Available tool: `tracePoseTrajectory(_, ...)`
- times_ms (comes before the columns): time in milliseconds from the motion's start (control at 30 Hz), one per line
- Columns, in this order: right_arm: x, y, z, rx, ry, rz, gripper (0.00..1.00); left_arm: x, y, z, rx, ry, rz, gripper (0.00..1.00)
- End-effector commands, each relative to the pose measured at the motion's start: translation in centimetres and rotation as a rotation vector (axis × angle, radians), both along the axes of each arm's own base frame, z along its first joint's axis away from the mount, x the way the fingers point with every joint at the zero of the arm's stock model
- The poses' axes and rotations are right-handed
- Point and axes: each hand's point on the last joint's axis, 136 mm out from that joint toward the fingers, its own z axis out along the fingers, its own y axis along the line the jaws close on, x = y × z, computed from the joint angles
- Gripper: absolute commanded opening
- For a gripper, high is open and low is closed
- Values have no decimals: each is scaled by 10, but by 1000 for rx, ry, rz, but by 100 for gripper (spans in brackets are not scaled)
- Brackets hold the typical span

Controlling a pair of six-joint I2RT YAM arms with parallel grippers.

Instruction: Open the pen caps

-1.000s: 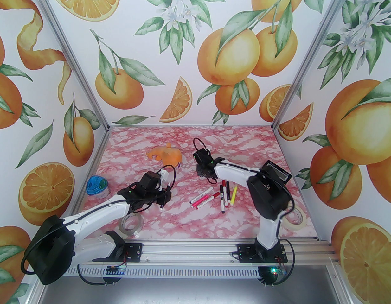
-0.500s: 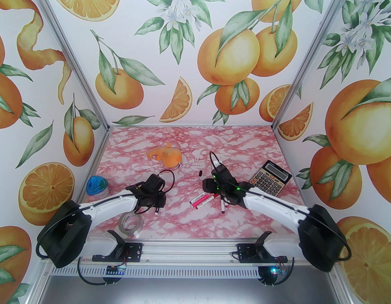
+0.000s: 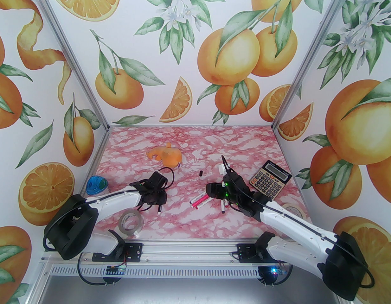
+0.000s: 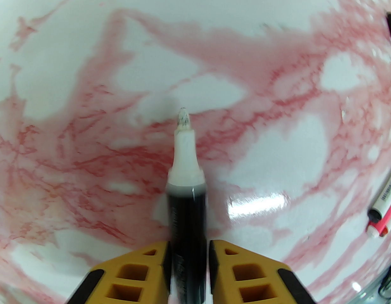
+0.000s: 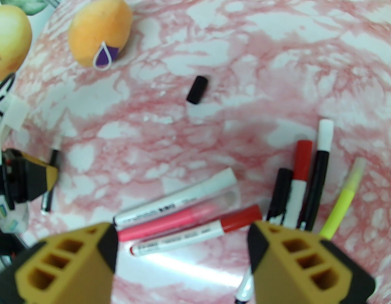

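Observation:
My left gripper point(image 4: 188, 245) has its yellow fingers point(image 4: 144, 264) tight on both sides of a black pen point(image 4: 187, 207). The pen's bare white tip points toward the back of the table. From above the same pen point(image 3: 158, 208) hangs under the left gripper point(image 3: 157, 201), left of centre. A loose black cap point(image 3: 201, 173) lies alone on the marble table point(image 3: 189, 226); it shows as the black cap point(image 5: 197, 89) further back. My right gripper point(image 5: 182, 233) is open above a cluster of capped pens point(image 5: 182, 198): white, pink, red, black and yellow. In the top view the right gripper point(image 3: 211, 190) hovers over these pens point(image 3: 200, 200).
An orange plush toy point(image 3: 166, 157) sits at the back centre. A calculator point(image 3: 270, 178) lies right of the pens. One tape roll point(image 3: 131, 222) is near the left arm's base, another point(image 3: 293, 209) is by the right arm. A blue-lidded jar point(image 3: 96, 185) stands far left.
The right arm swung from the back centre down to the right over the pens and its jaws widened. The black cap now lies on the table. The left gripper sank nearer with the pen.

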Motion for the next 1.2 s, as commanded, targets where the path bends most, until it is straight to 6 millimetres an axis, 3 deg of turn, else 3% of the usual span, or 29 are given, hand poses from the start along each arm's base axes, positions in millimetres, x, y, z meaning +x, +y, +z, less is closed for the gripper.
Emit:
tracePoseTrajectory(0, -8, -4, -7, -13, 27, -1, 73, 8, 4, 6, 24, -22, 26, 32)
tracePoseTrajectory(133, -7, -4, -4, -12, 21, -3, 73, 10, 3, 12, 15, -36, 23, 32)
tracePoseTrajectory(467, -15, -8, 9, 16, 13, -2, 74, 9, -13, 53, -89, -78, -11, 41)
tracePoseTrajectory(500, -18, -19, 16, 17, 2, -47, 74, 9, -27, 74, -157, -103, -60, 48)
tracePoseTrajectory(733, -27, -44, 27, 28, 17, -173, 74, 11, -84, 107, -248, -153, -232, 49)
tracePoseTrajectory(967, -39, -73, 37, 8, 24, -265, 74, 16, -154, 107, -275, -156, -445, 50)
tracePoseTrajectory(1167, -44, -97, 41, 17, 44, -331, 70, 22, -204, 107, -350, -127, -512, 49)
